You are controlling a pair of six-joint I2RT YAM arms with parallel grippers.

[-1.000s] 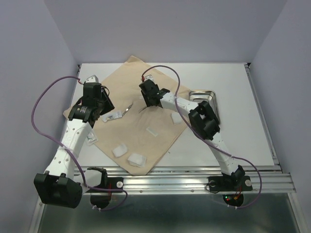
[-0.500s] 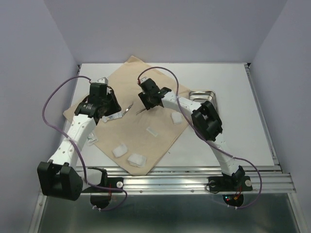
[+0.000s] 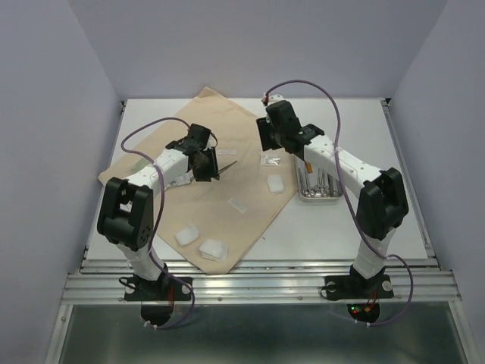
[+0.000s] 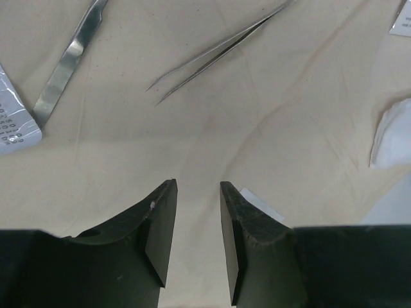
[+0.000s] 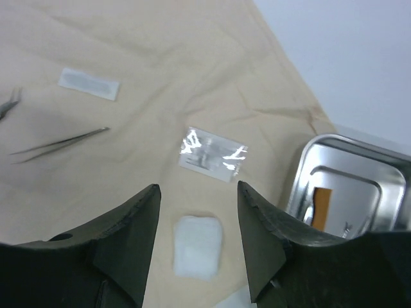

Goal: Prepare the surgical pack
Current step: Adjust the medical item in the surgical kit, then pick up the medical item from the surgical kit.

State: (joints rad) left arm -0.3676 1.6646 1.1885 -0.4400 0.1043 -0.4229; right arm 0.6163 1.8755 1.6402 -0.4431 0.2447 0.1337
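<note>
The beige cloth [image 3: 204, 197] lies spread on the table. Thin forceps [image 3: 227, 163] lie on it, also in the left wrist view [image 4: 218, 54]. A flat silver instrument [image 4: 67, 64] lies to their left. My left gripper [image 3: 214, 165] hovers low over the cloth just short of the forceps, open by a narrow gap and empty [image 4: 196, 186]. My right gripper [image 3: 271, 140] is open and empty [image 5: 199, 189] above a white gauze pad [image 5: 199, 247] and a foil packet [image 5: 212, 154]. The steel tray [image 3: 337, 182] holds instruments.
Two more gauze pads [image 3: 187, 235] [image 3: 214, 249] lie near the cloth's front corner. A small white strip packet [image 3: 238, 205] lies mid-cloth. Another packet [image 4: 13, 115] lies at the left. The tray stands just right of the cloth edge.
My left arm has swung right across the cloth to the forceps. My right gripper has pulled back from the cloth's middle toward the tray side, uncovering the tray.
</note>
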